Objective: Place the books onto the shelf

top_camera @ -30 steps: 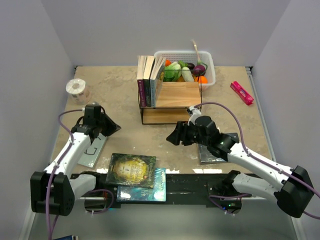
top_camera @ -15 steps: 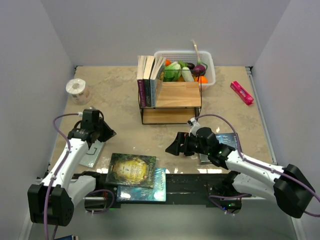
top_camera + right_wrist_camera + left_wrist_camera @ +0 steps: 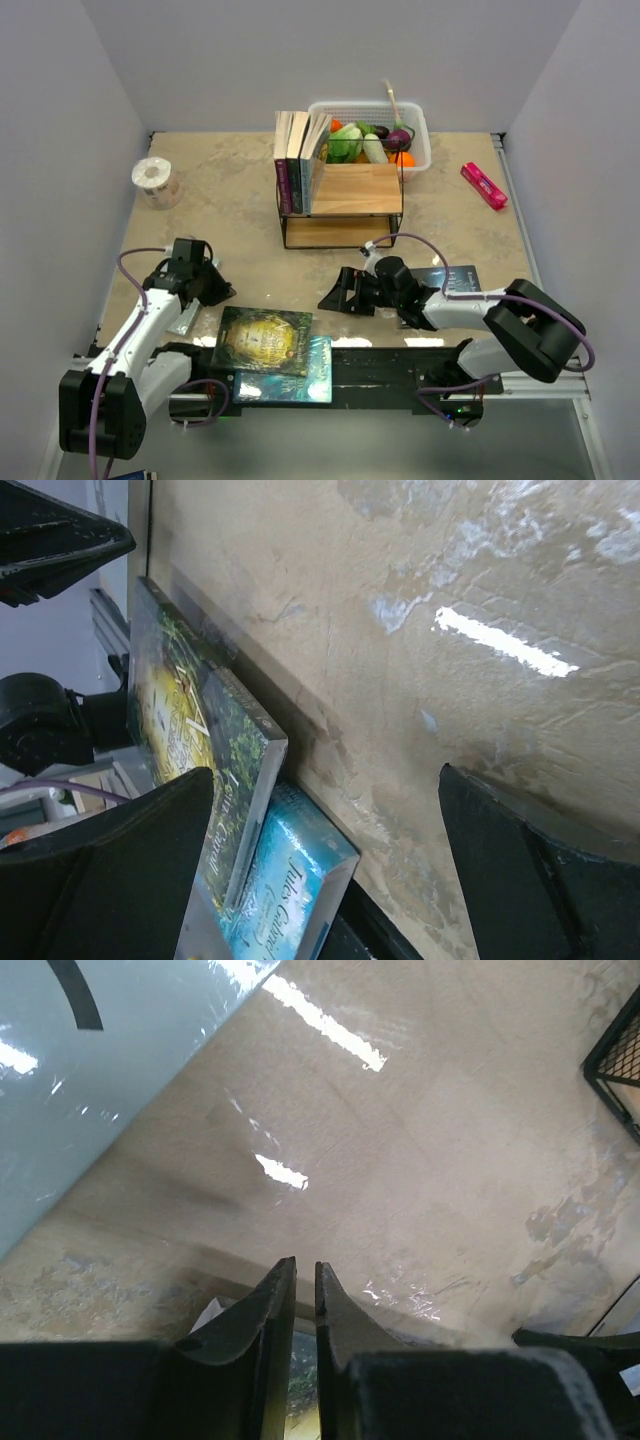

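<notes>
The shelf [image 3: 345, 205] stands at the back middle, with three books [image 3: 297, 160] upright in its left end. A green-gold book [image 3: 265, 340] [image 3: 190, 720] lies flat at the near edge, on top of a teal-blue book [image 3: 318, 375] [image 3: 290, 880]. A dark blue-grey book [image 3: 455, 278] lies flat under my right arm. My right gripper [image 3: 335, 295] [image 3: 328, 780] is open wide, low over the table just right of the two stacked books, holding nothing. My left gripper [image 3: 215, 292] [image 3: 305, 1265] is shut and empty, just left of the green-gold book's far corner.
A white basket [image 3: 420, 150] of vegetables stands behind the shelf. A pink oblong [image 3: 483, 185] lies at the back right and a tape roll [image 3: 155, 180] at the back left. A pale sheet [image 3: 185, 318] [image 3: 60, 1080] lies under my left arm. A black rail [image 3: 400, 365] runs along the near edge.
My right gripper has opened wide and come down and toward the near left, close to the stacked books. My left arm has drawn back toward the near edge, still shut.
</notes>
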